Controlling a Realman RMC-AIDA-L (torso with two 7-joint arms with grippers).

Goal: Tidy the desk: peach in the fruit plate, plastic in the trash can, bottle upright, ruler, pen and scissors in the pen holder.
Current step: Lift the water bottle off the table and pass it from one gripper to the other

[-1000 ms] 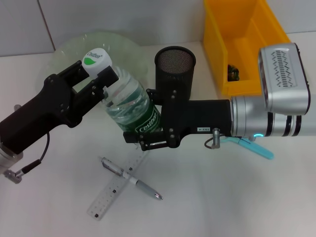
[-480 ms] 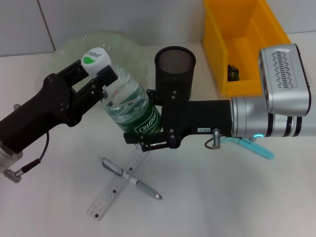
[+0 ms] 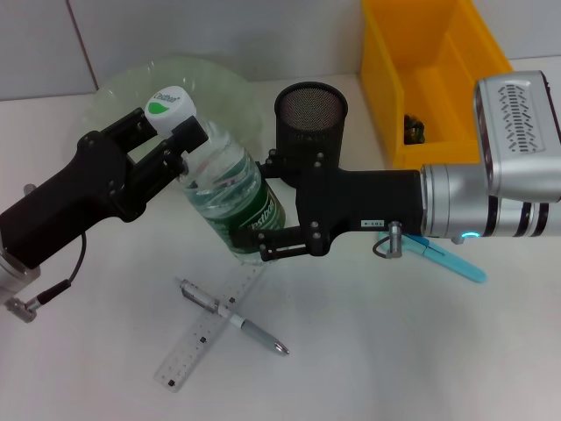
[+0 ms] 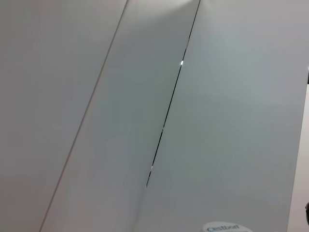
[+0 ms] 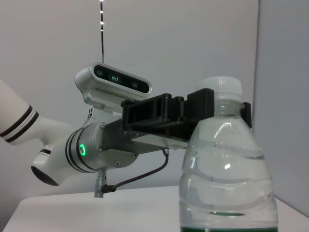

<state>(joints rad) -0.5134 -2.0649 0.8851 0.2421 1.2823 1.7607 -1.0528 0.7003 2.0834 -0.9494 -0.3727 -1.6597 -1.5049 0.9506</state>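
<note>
The bottle [image 3: 230, 191] is held nearly upright above mid-counter, just left of the pen holder [image 3: 311, 118]. Water-filled thin plastic, it likely feels weighty, slick and squashable, so its stiff neck is the safest hold. The left tool [image 3: 162, 139] pinches that neck; the right tool [image 3: 272, 246] sits spread beside the base.

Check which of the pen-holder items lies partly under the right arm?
The scissors: their teal handle pokes out beneath the right gripper. The pen and ruler lie crossed, uncovered.
</note>
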